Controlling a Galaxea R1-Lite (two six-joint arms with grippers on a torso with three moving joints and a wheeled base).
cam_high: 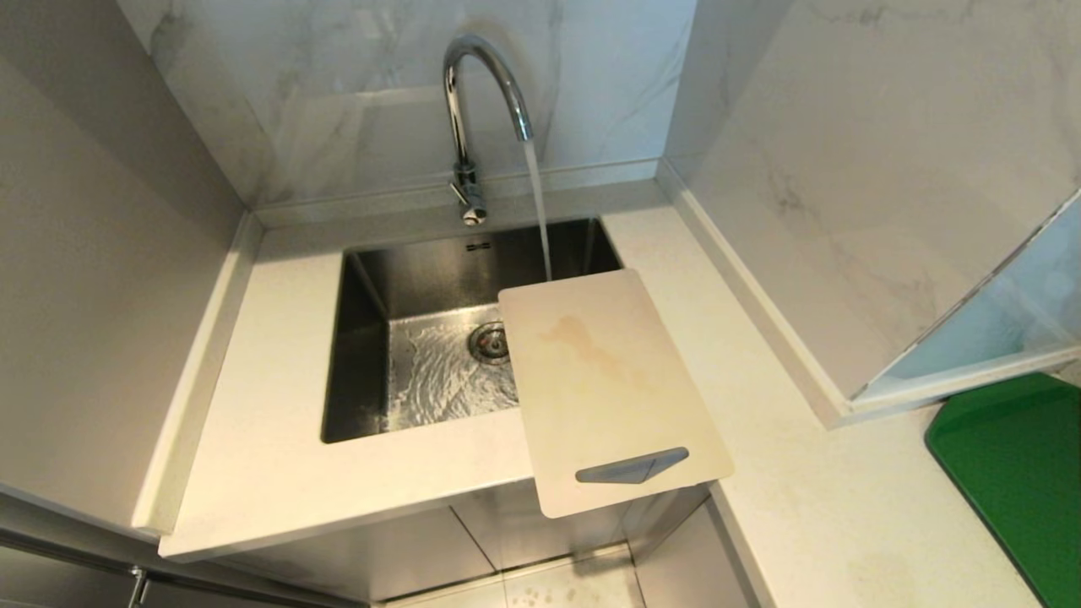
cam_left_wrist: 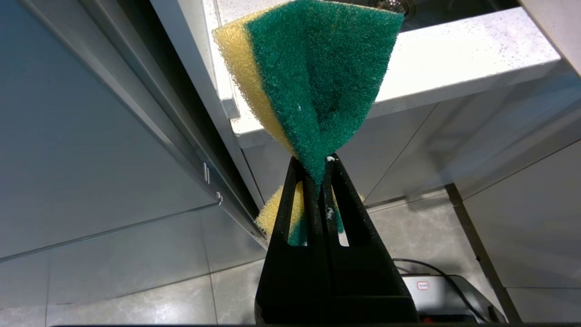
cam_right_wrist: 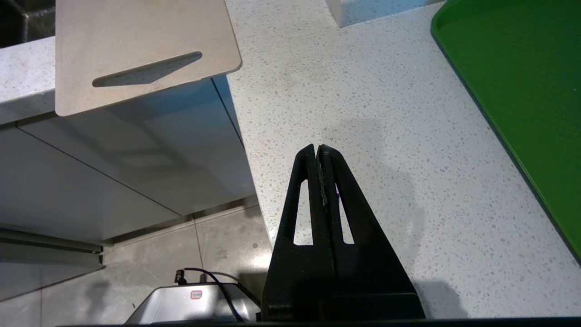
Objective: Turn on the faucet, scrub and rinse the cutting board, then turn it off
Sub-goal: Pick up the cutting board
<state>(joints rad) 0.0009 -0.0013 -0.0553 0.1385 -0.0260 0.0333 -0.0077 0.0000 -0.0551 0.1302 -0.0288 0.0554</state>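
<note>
Water (cam_high: 539, 211) runs in a steady stream from the chrome gooseneck faucet (cam_high: 473, 93) at the far edge of the steel sink (cam_high: 372, 338), falling just behind the far edge of the cutting board and rippling across the basin floor around the drain (cam_high: 490, 340). We see the cream-white cutting board (cam_high: 604, 380) lying flat over the sink's right side, its near end with the tapered handle slot (cam_high: 632, 467) jutting out past the near edge of the white countertop (cam_high: 270, 456); a faint yellowish-brown stain (cam_high: 583, 342) marks its middle. Neither of our arms shows from the head. Our left gripper (cam_left_wrist: 319, 170) hangs low before the cabinet fronts, near side of the counter, its black fingers pinching a green-and-yellow sponge (cam_left_wrist: 313, 77) that fans out above the tips. Our right gripper (cam_right_wrist: 319, 152) hovers over the speckled countertop to the right of the board, fingers pressed together on nothing. A green tray (cam_right_wrist: 522, 81) lies further right.
</note>
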